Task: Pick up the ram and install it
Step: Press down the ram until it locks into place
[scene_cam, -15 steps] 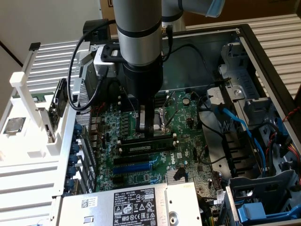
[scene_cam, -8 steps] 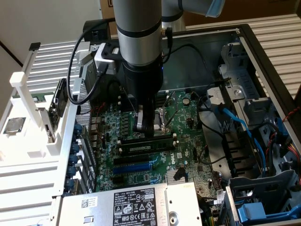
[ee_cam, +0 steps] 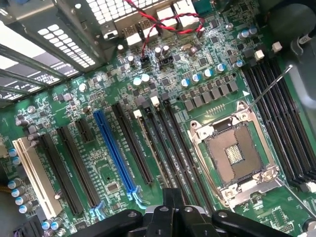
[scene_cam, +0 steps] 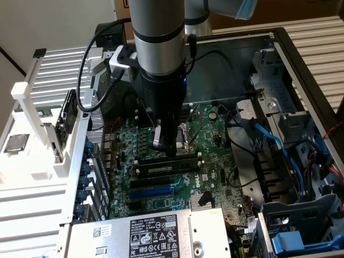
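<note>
In the exterior view my gripper (scene_cam: 167,149) points straight down at the green motherboard (scene_cam: 215,161) inside the open computer case. Its fingers are shut, with the tips at the long memory slots beside the processor socket. The ram (scene_cam: 161,169), a dark stick with a pale label strip, lies along those slots just in front of the tips. Whether the tips touch it I cannot tell. In the wrist view the shut gripper (ee_cam: 173,195) stands over the black memory slots (ee_cam: 168,143).
The open, empty processor socket (ee_cam: 234,153) sits right beside the slots. A blue expansion slot (ee_cam: 114,153) and black ones lie further along the board. Blue cables (scene_cam: 274,142) and drive cages fill the exterior view's right; the power supply (scene_cam: 150,234) is in front. A white rack (scene_cam: 32,123) stands on the left.
</note>
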Action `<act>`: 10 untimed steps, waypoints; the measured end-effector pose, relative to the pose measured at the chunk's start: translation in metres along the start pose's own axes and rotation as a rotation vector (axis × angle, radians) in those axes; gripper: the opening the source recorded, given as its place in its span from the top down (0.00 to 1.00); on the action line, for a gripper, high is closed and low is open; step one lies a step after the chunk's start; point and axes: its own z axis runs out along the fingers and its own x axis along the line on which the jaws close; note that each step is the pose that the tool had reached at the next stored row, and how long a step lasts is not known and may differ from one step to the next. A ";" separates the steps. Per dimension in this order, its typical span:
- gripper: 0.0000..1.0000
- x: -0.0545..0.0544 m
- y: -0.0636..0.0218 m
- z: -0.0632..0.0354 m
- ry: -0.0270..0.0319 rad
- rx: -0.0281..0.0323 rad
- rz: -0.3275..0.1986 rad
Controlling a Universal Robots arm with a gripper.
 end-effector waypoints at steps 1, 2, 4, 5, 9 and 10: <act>0.89 0.000 0.0000 0.0000 -0.0002 0.0003 0.014; 0.89 0.000 0.0000 0.0000 -0.0005 0.0008 0.029; 0.89 0.000 0.0000 0.0001 -0.0008 0.0016 0.058; 0.89 0.000 0.0000 0.0001 -0.0010 0.0021 0.073; 0.89 0.000 0.0000 0.0001 -0.0014 0.0040 0.133; 0.89 0.000 0.0000 0.0001 -0.0016 0.0045 0.149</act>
